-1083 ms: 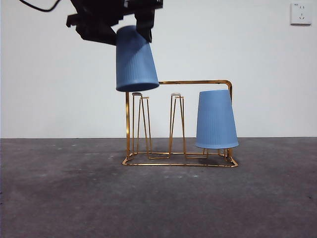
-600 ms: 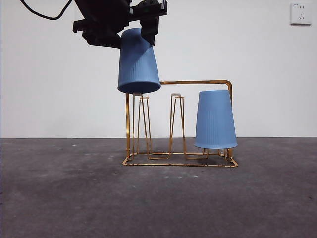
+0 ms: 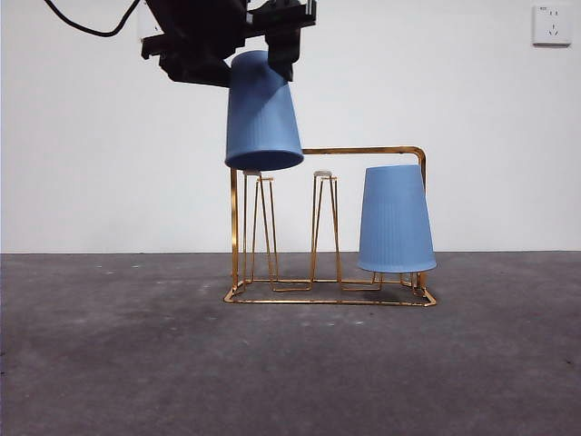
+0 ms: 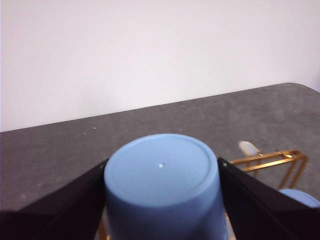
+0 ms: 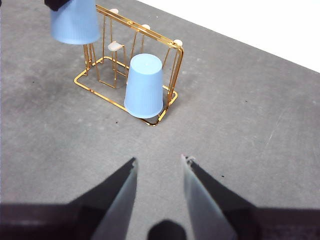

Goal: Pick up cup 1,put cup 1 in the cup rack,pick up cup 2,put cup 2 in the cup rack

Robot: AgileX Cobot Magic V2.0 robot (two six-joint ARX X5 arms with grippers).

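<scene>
A: How do the jaws of the left gripper (image 3: 261,50) stand?

B: They are closed on the sides of a blue cup (image 3: 262,113), one jaw at each side near its flat bottom. The cup is upside down, with its mouth pointing to the table, and it is a little tilted. In the left wrist view the flat bottom of this cup (image 4: 161,170) fills the space between the two black jaws.

A: Where is this cup compared to the cup rack (image 3: 329,227)?

B: It hangs in the air over the left end of the rack. Its rim is just above the tip of the leftmost prong. I cannot tell if they touch.

A: And the other cup?

B: The second blue cup (image 3: 396,219) is already on the rack, upside down over a prong at the right end, next to the handle frame.

A: What about the right gripper (image 5: 159,167)?

B: Its jaws are apart and hold nothing. It is above the dark table (image 5: 240,115), well apart from the rack (image 5: 167,67) and the seated cup (image 5: 144,86).
</scene>
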